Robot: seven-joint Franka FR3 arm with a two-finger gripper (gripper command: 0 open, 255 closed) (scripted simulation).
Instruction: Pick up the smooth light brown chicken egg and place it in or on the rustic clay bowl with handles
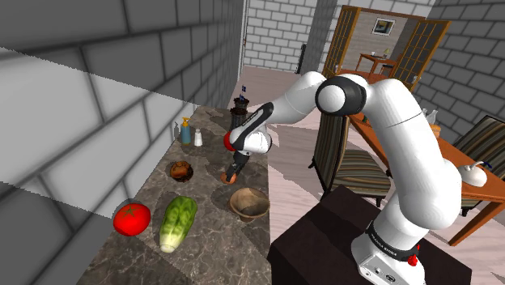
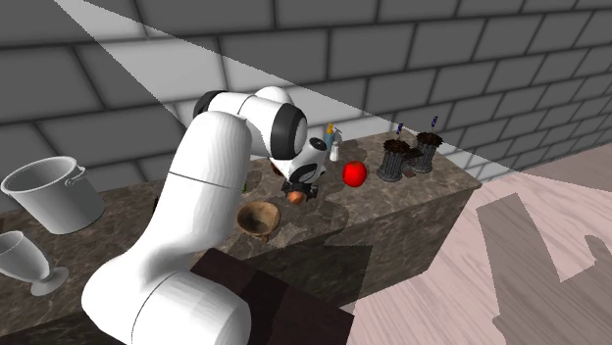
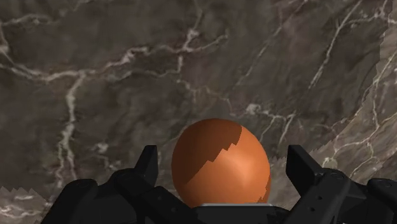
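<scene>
The gripper (image 3: pixel 222 156) is down low over the dark marble counter (image 3: pixel 95 76), and its black fingers (image 3: pixel 147 168) stand well apart. The egg (image 3: pixel 219 164) sits between them, smooth and orange-brown. A narrow gap shows on each side of it, so the fingers flank the egg without clasping it.

In the shoulder view the egg (image 1: pixel 231 176) lies just beyond the brown bowl (image 1: pixel 249 203), a little toward the wall, with the gripper (image 1: pixel 233 172) on top of it. A short stretch of marble lies between the egg and the bowl. The bowl stands upright, close to the counter's front edge.

The other things can be placed from the bowl:
- **Small dark bowl (image 1: pixel 180 170):** beyond it and nearer the wall, level with the egg.
- **Lettuce head (image 1: pixel 178 223):** just beside it on the wall side.
- **Tomato (image 1: pixel 131 217):** past the lettuce, against the wall.
- **Red fruit (image 2: pixel 354 173):** farther from the bowl than the egg, on the same line along the counter.
- **Two small bottles (image 1: pixel 191 133):** farther still, by the wall.
- **Two dark grinders (image 2: pixel 409 157):** well apart from the bowl, at the counter's far end.
- **Grey bucket (image 2: pixel 54 193) and goblet (image 2: pixel 29 260):** on the bowl's opposite side from the egg, near the second exterior view's left edge.
</scene>
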